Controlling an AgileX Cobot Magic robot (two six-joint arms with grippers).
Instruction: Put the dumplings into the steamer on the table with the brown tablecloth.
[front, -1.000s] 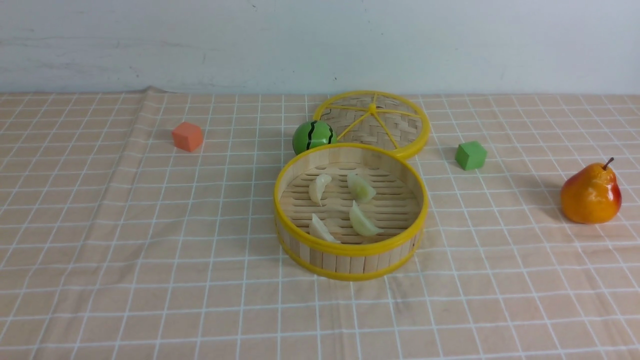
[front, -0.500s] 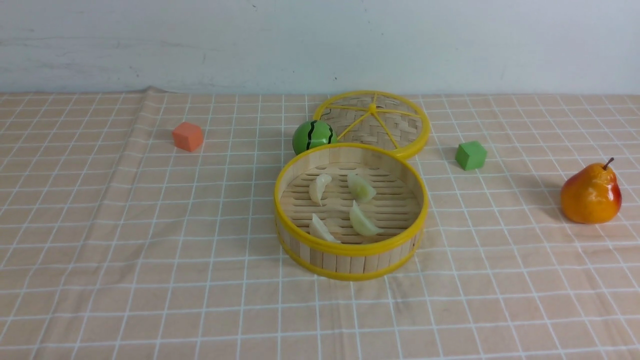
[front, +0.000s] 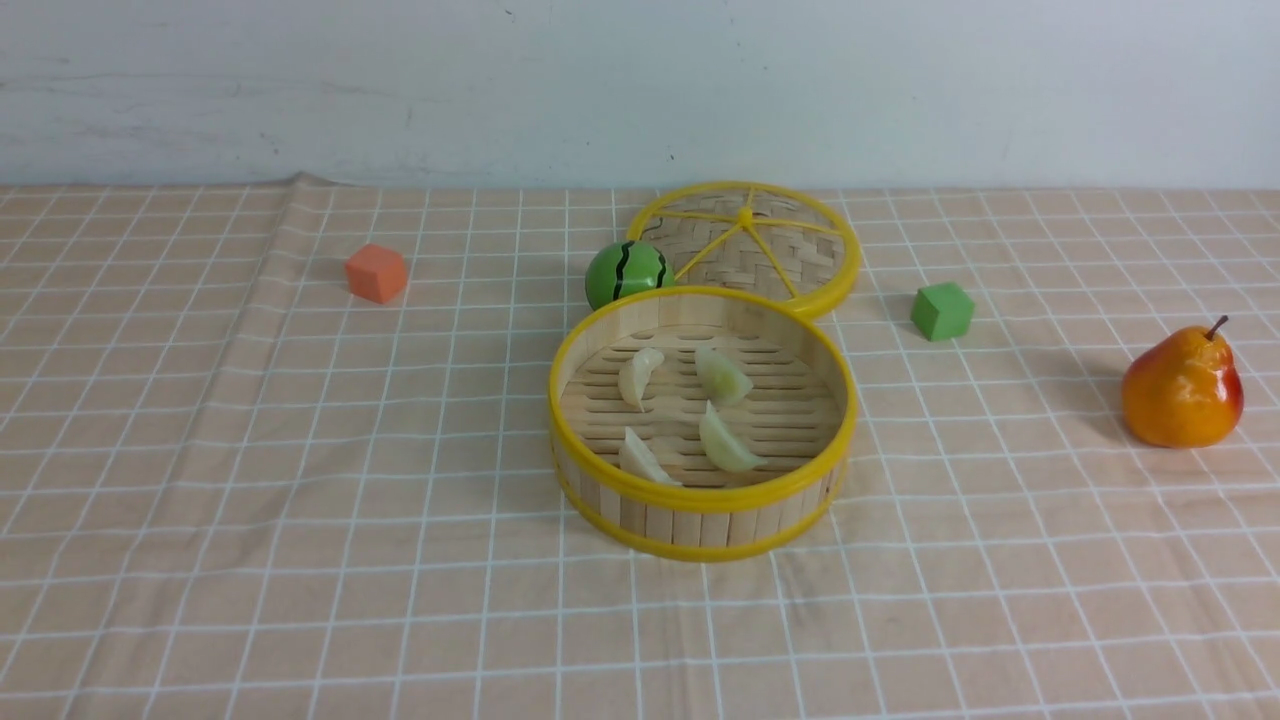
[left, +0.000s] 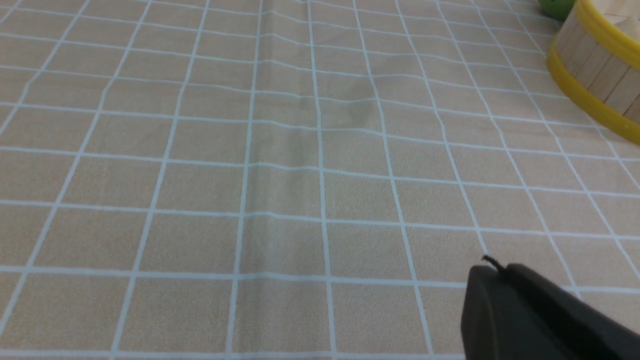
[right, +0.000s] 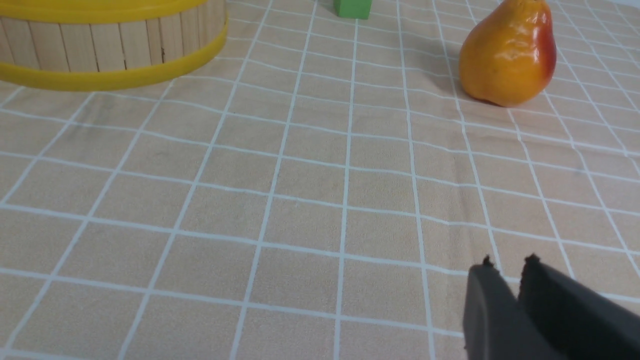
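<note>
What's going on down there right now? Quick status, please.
Left end effector shut, empty; right end effector slightly parted, empty. All four dumplings in the steamer. Lid off behind it; nothing in the way.

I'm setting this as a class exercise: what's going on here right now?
Nothing is being handled. All four dumplings lie inside the steamer on the brown tablecloth. The left gripper is shut and empty; the right gripper, slightly parted, also holds nothing. Both sit low over bare cloth.
</note>
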